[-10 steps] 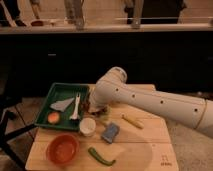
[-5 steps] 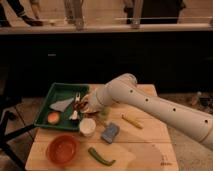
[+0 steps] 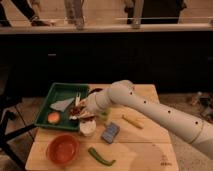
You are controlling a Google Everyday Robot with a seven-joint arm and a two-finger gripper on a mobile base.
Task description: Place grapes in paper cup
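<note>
My gripper (image 3: 81,113) is at the end of the white arm that reaches in from the right. It hangs over the right edge of the green tray (image 3: 47,107), just above the paper cup. It is shut on the grapes (image 3: 76,110), a dark reddish bunch showing at its tip. The paper cup (image 3: 87,128) is small and white. It stands upright on the wooden table directly below and slightly right of the gripper. The arm hides part of the table behind the cup.
An orange bowl (image 3: 62,149) sits front left, a green chili pepper (image 3: 100,156) front centre, and a blue sponge (image 3: 110,132) right of the cup. A yellow piece (image 3: 132,121) lies further right. A light-green cup (image 3: 103,116) and a dark red bowl (image 3: 95,91) are partly hidden by the arm. The tray holds a white napkin (image 3: 62,104) and an orange fruit (image 3: 53,117).
The arm has swung left, carrying the grapes a short way to just above the paper cup.
</note>
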